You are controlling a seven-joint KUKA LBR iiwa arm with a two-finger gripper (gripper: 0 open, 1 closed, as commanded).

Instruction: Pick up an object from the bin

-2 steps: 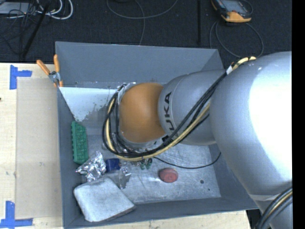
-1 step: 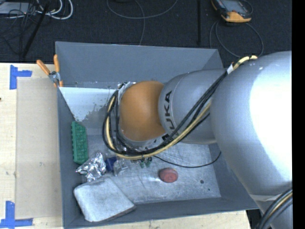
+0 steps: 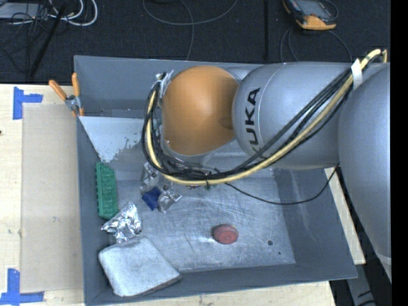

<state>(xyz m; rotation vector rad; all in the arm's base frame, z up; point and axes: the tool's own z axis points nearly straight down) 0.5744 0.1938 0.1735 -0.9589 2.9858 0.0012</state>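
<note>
The arm (image 3: 299, 120), lettered "UKA", is hanging its tool (image 3: 158, 195) at one small blue piece (image 3: 150, 201) left of the middle of the bin (image 3: 121, 81); I cannot tell whether the tool is spread or pinching. One green ridged block (image 3: 106, 189), one foil wad (image 3: 124, 223), one white pad (image 3: 137, 268) and one red disc (image 3: 225, 234) are lying nearby.

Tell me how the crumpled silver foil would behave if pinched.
The crumpled foil probably crushes and deforms, given its creases. It looks thin, so likely very light. Its shiny surface might slip.
</note>
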